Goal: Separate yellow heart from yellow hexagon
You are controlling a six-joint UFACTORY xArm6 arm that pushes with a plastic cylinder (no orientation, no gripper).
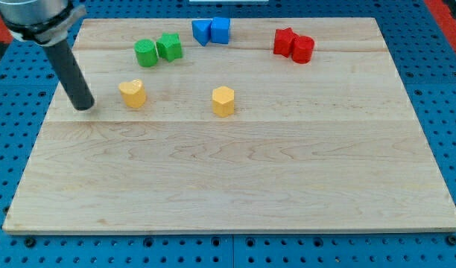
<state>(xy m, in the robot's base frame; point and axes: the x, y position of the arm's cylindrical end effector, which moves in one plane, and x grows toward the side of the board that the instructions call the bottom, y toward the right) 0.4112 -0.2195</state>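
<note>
The yellow heart (133, 94) is being shown resting on the bench (228, 179), toward the view's left and in the upper half of the board. The yellow hexagon (223, 100) is being shown to the heart's right, well apart from it, near the board's middle. My tip (84, 107) is being held on the bench just to the left of the yellow heart, with a narrow gap of bare wood between them; no contact is being made. The rod is being seen tilted, its upper end leaning toward the view's top left corner. A rod-shaped end effector is being carried by the arm, and nothing is being grasped or released.

Eight blocks are being counted in all, two of each colour. Two yellow blocks are being counted as described. Two green blocks are being seen above the heart: a green cylinder (145, 53) touching a green star-like block (169, 47) on its right. Two blue blocks (211, 30) are being seen touching each other at the board's top edge; their exact shapes cannot be made out. Two red blocks (293, 45) are being seen touching, at the upper right.

The bench is being shown as a pale wooden board of joined planks, lying on a blue perforated surface (444, 89).
</note>
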